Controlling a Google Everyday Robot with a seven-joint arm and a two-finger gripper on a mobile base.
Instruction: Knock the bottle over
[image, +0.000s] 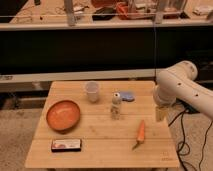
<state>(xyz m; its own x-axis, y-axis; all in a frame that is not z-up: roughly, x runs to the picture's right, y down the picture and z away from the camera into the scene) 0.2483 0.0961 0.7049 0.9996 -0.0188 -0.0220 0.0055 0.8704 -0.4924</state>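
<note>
The bottle (116, 105) is small and clear, with a whitish cap and a brownish speckled lower part. It stands upright near the middle of the wooden table (100, 150). My white arm (177, 85) reaches in from the right. Its gripper (160, 113) hangs over the table's right edge, well to the right of the bottle and not touching it. The gripper is open, with nothing between the fingers.
A translucent cup (92, 91) stands behind and to the left of the bottle, and a small blue object (127, 95) lies just behind it. An orange bowl (63, 114) sits at the left, a dark flat packet (66, 145) at the front left, and a carrot (141, 133) at the front right.
</note>
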